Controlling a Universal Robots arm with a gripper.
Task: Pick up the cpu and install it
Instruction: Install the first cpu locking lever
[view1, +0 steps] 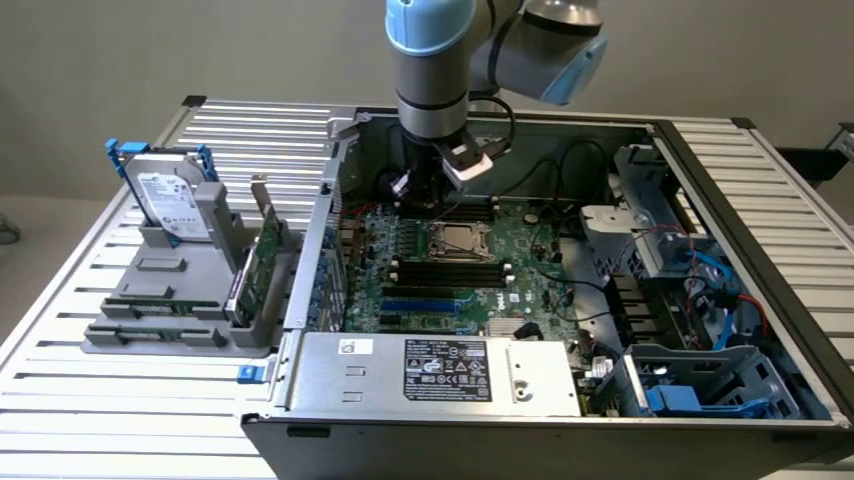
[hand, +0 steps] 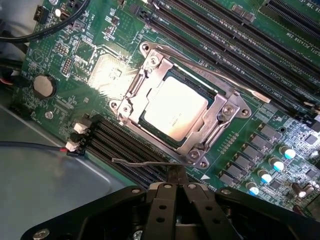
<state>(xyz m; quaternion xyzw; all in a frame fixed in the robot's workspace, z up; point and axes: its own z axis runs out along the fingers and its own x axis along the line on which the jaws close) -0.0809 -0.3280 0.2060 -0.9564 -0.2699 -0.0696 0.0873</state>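
Slatted metal table (view1: 134, 420), open computer case (view1: 534, 445) lying on it, motherboard (view1: 534, 280) facing up. And the cpu (hand: 175, 107) is down in its socket, near the middle of the motherboard, silver top showing inside the metal retention frame (hand: 131, 92). So the pick and the placing look done. Whether the thin lever (hand: 130, 161) is latched is hard to call. The gripper (hand: 176, 176) hovers just beside the frame's edge, jaws pinched fully together, holding nothing.

Socket frame (hand: 131, 96) close around cpu (hand: 175, 111)
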